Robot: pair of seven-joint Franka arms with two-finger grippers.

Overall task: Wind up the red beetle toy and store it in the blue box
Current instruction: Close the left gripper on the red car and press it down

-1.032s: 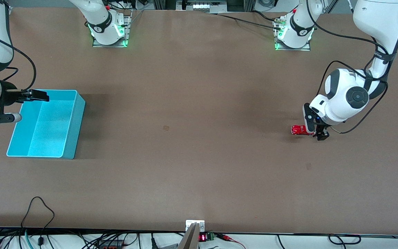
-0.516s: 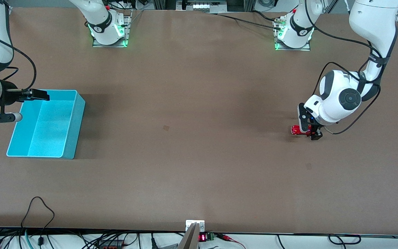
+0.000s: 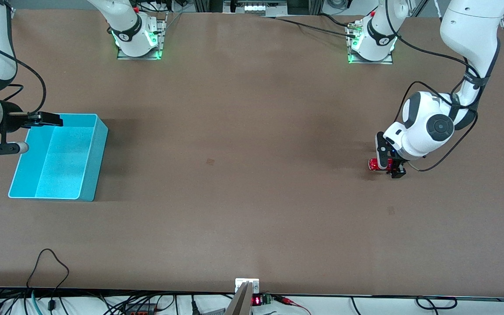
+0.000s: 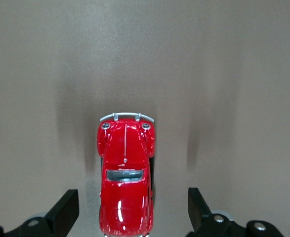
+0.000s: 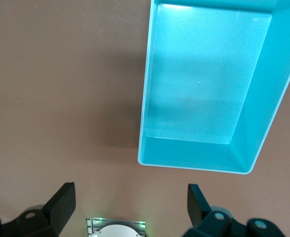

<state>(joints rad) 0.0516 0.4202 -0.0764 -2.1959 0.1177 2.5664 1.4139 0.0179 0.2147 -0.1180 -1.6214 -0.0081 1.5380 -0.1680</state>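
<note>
Left gripper (image 4: 127,215) low over the red beetle toy (image 3: 374,164), jaws spread wide, one each side of the car's middle, neither touching. Toy sits at right of the front frame, on the tabletop (image 3: 243,131). Risk: body is glossy and rounded; closing off-centre could squirt it forward or roll it away.

Right gripper (image 5: 130,212) waits, jaws open, hanging at the blue box (image 3: 57,157), frame left and well apart from the toy. Tabletop plain matte brown; cables along frame bottom.
</note>
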